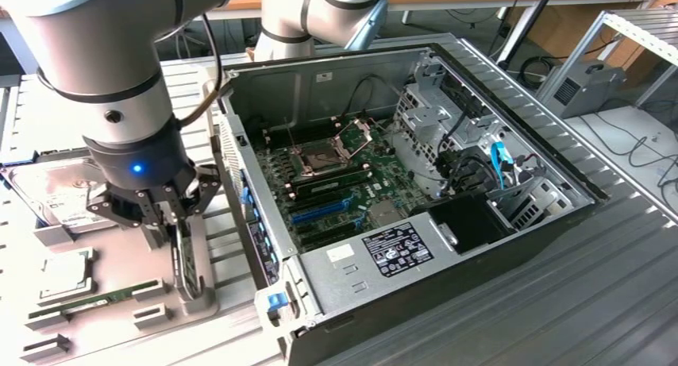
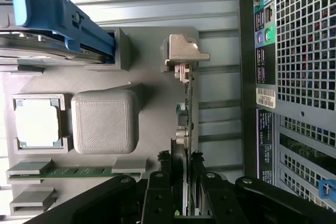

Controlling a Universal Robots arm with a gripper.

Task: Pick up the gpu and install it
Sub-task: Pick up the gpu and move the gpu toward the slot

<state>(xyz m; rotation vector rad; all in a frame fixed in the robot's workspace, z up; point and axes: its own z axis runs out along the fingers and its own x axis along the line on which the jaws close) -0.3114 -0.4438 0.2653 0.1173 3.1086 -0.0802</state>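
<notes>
1. Gpu (image 1: 189, 261) (image 2: 187, 103) stands on edge in a grey holder (image 1: 197, 306) on the counter (image 1: 609, 290), just beside the open case (image 1: 350, 279).
2. Hand (image 1: 180, 233) (image 2: 182, 157) is partly closed, fingers clamped on both faces of the gpu.

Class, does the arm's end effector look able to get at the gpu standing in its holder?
Probably yes. The end effector hangs directly over the gpu, which stands on edge in its grey holder. Nothing lies between them, and the computer case stands off to one side.

gpu (image 1: 189, 259) upright on tray (image 1: 106, 256) | case (image 1: 317, 88) beside (exterior view's right), not touching
</notes>
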